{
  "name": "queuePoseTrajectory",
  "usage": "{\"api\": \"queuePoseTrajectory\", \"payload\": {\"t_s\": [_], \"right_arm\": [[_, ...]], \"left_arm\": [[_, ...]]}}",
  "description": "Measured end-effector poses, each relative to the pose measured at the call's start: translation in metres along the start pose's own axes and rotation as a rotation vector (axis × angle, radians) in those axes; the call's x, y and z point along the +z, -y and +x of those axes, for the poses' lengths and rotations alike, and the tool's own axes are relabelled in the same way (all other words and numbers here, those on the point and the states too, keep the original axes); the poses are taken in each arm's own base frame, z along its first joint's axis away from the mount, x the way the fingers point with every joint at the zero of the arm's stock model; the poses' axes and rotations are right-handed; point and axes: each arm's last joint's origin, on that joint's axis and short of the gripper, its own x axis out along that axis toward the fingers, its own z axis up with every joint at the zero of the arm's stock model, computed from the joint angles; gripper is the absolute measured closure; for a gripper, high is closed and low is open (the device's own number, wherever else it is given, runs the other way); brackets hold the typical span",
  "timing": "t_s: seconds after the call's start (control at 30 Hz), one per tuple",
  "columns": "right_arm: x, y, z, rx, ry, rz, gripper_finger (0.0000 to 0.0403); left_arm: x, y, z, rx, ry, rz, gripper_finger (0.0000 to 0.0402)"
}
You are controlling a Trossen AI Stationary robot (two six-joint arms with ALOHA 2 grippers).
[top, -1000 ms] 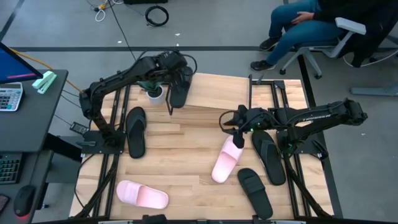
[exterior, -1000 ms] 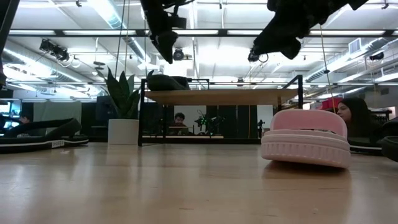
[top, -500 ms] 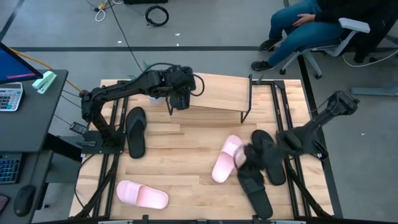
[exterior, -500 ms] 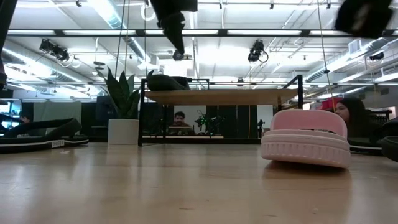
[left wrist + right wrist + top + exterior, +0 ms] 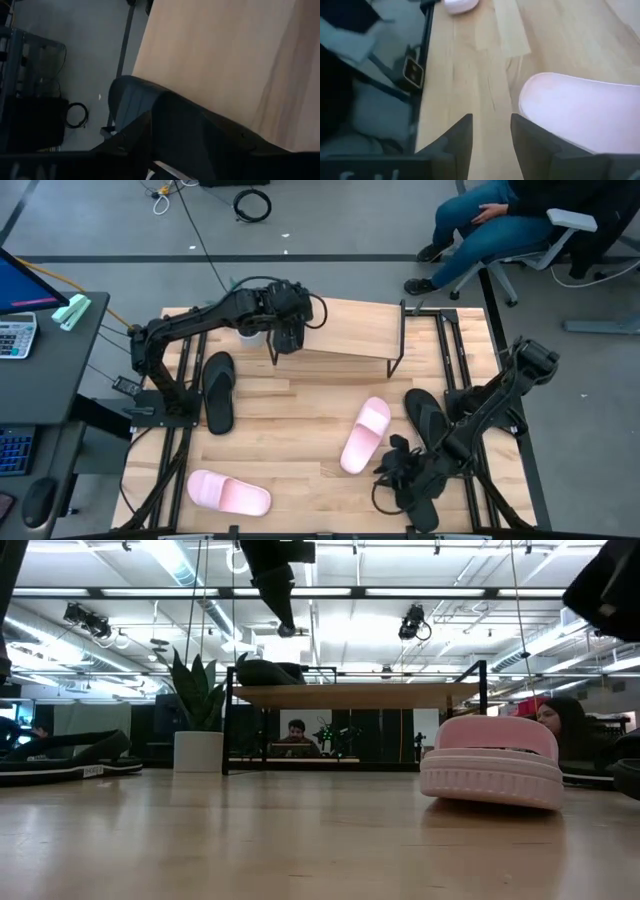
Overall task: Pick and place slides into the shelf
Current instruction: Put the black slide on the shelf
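The shelf [image 5: 350, 330] [image 5: 350, 695] [image 5: 215, 45] stands at the table's far edge. One black slide [image 5: 288, 345] [image 5: 268, 672] [image 5: 127, 97] lies on the left end of its top board. My left gripper [image 5: 285, 320] [image 5: 285, 628] [image 5: 170, 117] hangs open just above that slide, clear of it in the low view. My right gripper [image 5: 387, 473] [image 5: 491, 120] is open and low over the table's near right part, beside a pink slide [image 5: 365, 435] [image 5: 570, 110] [image 5: 490, 765] and above a black slide [image 5: 412, 498]. Another black slide [image 5: 430, 430], a black slide [image 5: 220, 392] on the left and a second pink slide [image 5: 230, 495] lie flat on the table.
A white pot with a plant [image 5: 250, 332] [image 5: 198, 745] stands just left of the shelf. A person sits on a chair [image 5: 480, 220] beyond the table's far right corner. A desk with a keyboard [image 5: 15, 335] stands to the left. Bare boards show in the table's middle [image 5: 290, 430].
My right arm has swung away from the pink slide's far end toward the table's near right corner, and its gripper is now low over the nearest black slide. The pink slide has stayed put. My left gripper has shifted slightly right above the shelf's left end.
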Motion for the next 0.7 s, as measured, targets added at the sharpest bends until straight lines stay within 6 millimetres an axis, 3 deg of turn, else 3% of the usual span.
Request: {"api": "queuePoseTrajectory", "payload": {"t_s": [0.17,0.33,0.47,0.7], "right_arm": [[0.005,-0.004,-0.006,0.045,-0.067,-0.078,0.0266],[0.031,-0.026,-0.025,0.026,-0.211,-0.103,0.0271],[0.039,-0.044,-0.03,-0.082,-0.378,-0.195,0.0271],[0.014,-0.065,0.005,-0.196,-0.544,-0.27,0.0271]], "left_arm": [[-0.005,-0.009,0.005,0.01,-0.032,-0.043,0.0226],[-0.008,-0.017,0.008,0.021,-0.045,-0.11,0.0229],[-0.011,-0.022,0.011,0.03,-0.053,-0.156,0.0228],[-0.013,-0.026,0.013,0.037,-0.06,-0.184,0.0227]]}}
